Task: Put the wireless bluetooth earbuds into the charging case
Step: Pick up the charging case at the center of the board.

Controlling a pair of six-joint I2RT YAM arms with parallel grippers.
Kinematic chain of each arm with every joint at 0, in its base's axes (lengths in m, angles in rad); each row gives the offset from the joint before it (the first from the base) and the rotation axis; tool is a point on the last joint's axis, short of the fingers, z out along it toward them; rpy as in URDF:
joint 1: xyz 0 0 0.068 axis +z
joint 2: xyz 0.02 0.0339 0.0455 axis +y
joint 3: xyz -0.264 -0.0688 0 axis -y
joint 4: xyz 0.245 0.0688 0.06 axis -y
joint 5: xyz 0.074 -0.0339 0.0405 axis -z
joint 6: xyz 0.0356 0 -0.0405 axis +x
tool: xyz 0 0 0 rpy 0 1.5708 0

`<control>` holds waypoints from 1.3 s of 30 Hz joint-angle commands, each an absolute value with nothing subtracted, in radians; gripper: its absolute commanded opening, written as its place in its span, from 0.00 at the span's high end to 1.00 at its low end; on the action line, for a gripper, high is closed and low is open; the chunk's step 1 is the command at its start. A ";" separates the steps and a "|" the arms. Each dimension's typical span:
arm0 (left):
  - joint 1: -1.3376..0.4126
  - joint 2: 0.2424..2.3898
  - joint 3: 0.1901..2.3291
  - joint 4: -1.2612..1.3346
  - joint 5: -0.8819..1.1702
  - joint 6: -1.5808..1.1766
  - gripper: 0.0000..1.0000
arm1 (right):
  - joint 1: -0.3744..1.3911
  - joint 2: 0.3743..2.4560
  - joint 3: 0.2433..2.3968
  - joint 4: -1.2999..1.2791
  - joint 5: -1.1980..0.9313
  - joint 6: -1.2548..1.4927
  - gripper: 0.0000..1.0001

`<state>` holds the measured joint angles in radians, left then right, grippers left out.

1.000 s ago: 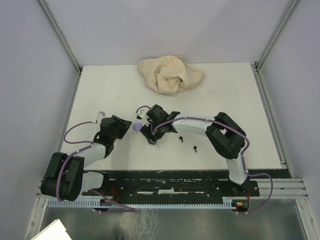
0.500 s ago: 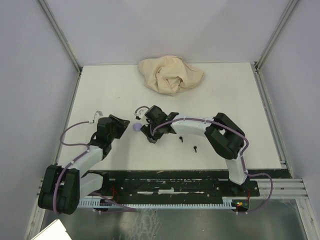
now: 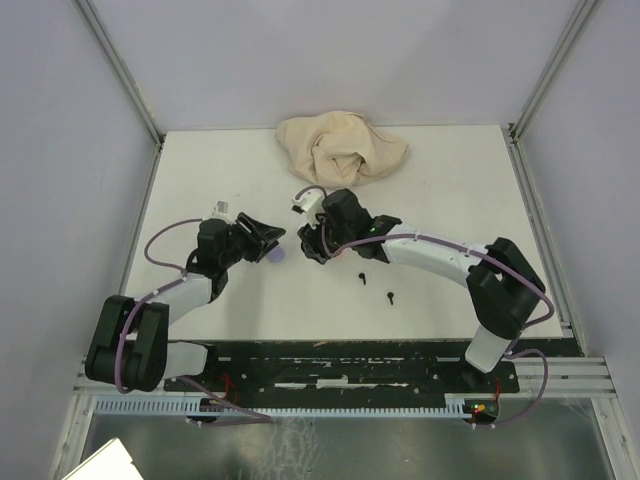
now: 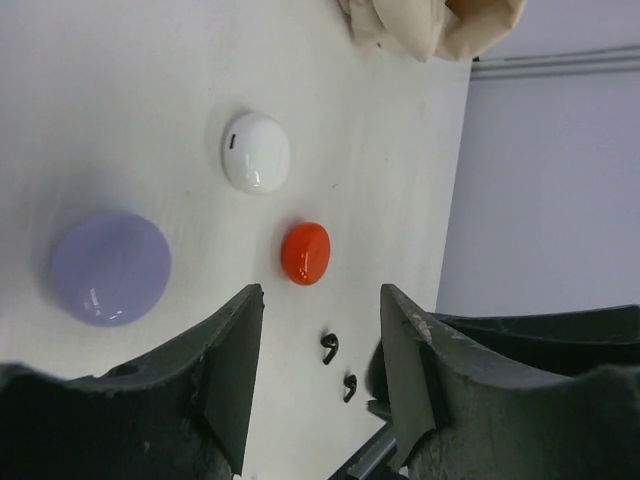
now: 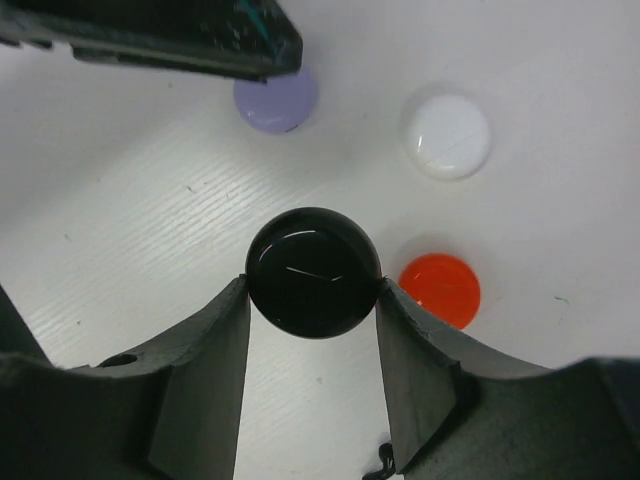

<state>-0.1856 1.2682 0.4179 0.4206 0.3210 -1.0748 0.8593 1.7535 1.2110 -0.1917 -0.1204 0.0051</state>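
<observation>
Two tiny black earbuds [image 3: 362,277] [image 4: 330,347] lie on the white table, one [image 3: 391,297] nearer the arm bases. My right gripper [image 5: 313,288] is shut on a round glossy black charging case [image 5: 313,272], both fingers pressed to its sides. A lavender case [image 5: 276,100], a white case [image 5: 446,136] and a red case [image 5: 440,290] rest beneath it. My left gripper [image 4: 322,295] is open and holds nothing; it hovers beside the lavender case [image 4: 110,268], facing the red case [image 4: 306,253] and white case [image 4: 256,152]. In the top view both grippers [image 3: 265,240] [image 3: 320,245] are close but apart, left of mid-table.
A crumpled beige cloth [image 3: 340,148] lies at the back of the table. The left arm's finger [image 5: 150,40] crosses the top of the right wrist view. Grey walls and metal rails [image 3: 540,220] bound the table.
The right jaws closed on the black case and that arm moved back and to the right. The left gripper swung right toward the lavender case, still open.
</observation>
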 commanded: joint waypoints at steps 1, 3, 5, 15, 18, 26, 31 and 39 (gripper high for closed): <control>-0.196 1.326 0.475 0.645 0.525 -1.094 0.44 | 0.793 1.650 1.191 -0.137 -0.270 -0.011 0.75; -0.202 1.346 0.485 0.688 0.556 -1.103 0.44 | 0.769 1.629 1.186 -0.148 -0.310 -0.018 0.75; -0.210 1.361 0.488 0.734 0.570 -1.123 0.44 | 0.756 1.617 1.192 -0.173 -0.327 -0.033 0.75; -0.286 1.417 0.549 0.832 0.616 -1.124 0.45 | 0.744 1.618 1.221 -0.236 -0.356 -0.051 0.75; -0.306 1.427 0.558 0.833 0.633 -1.115 0.45 | 0.743 1.614 1.221 -0.239 -0.356 -0.049 0.75; -0.321 1.427 0.544 0.793 0.648 -1.079 0.45 | 0.736 1.598 1.227 -0.245 -0.358 -0.048 0.76; -0.320 1.411 0.528 0.746 0.638 -1.044 0.45 | 0.730 1.588 1.228 -0.249 -0.356 -0.048 0.76; -0.325 1.417 0.528 0.727 0.660 -1.025 0.45 | 0.721 1.584 1.229 -0.249 -0.357 -0.045 0.76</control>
<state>-0.3164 1.4307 0.5243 0.7185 0.6315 -1.0737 0.7284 1.6306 1.1992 -0.2695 -0.3405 -0.0349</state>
